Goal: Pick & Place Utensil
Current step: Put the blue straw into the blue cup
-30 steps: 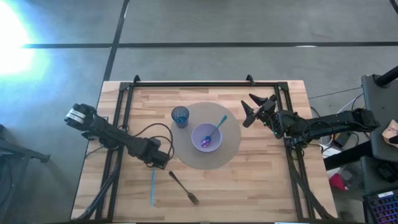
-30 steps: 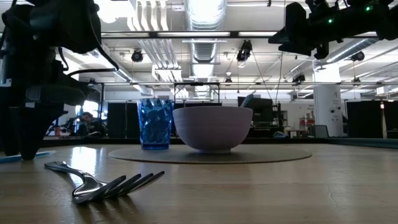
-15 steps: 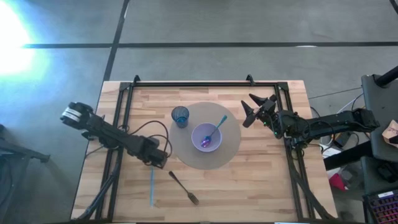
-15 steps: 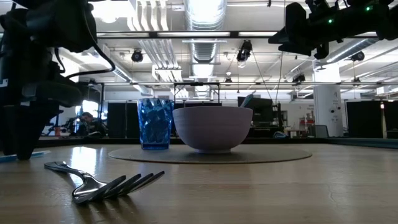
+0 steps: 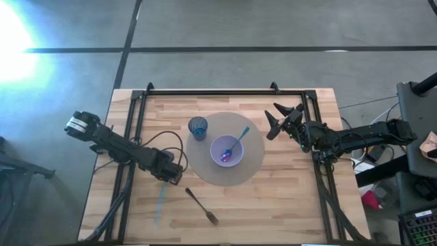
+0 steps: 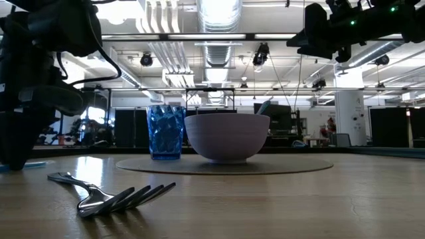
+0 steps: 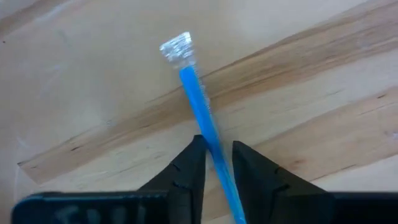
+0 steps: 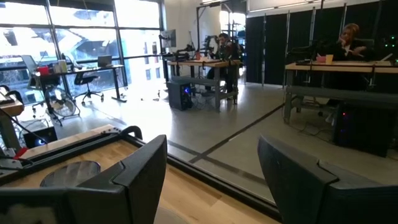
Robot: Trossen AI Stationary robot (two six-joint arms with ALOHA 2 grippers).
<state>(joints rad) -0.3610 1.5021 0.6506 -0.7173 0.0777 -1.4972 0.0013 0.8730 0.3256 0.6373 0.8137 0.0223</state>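
A blue utensil [image 5: 159, 206] with a clear tip [image 7: 176, 46] lies slanted on the wood near the table's near left. My left gripper [image 7: 217, 155] stands over its far part, closing on it; the low view shows the gripper at the far left [image 6: 23, 149]. A metal fork [image 5: 202, 206] lies flat beside it. On a round grey mat [image 5: 252, 167] stand a blue cup [image 5: 198, 128] and a purple bowl [image 5: 227, 152] with a blue spoon [image 5: 240, 137] leaning in it. My right gripper [image 5: 280, 117] hangs open above the table's far right. My left gripper has the utensil's blue shaft [image 7: 209, 132] between its two fingers, a little back from the clear tip. The fingers [image 7: 191, 163] come from above, pointing down, and stand across the shaft. The utensil lies on the table.
A black frame runs along the table's left, far and right sides [image 5: 205, 92]. Cables [image 5: 164, 143] loop from the left arm across the wood. Bare wood [image 5: 273, 205] lies to the near right.
The blue utensil has turned on the table: its near end has swung toward the left edge, so it lies slanted where it lay straight. My left gripper has shifted slightly toward the table's left edge.
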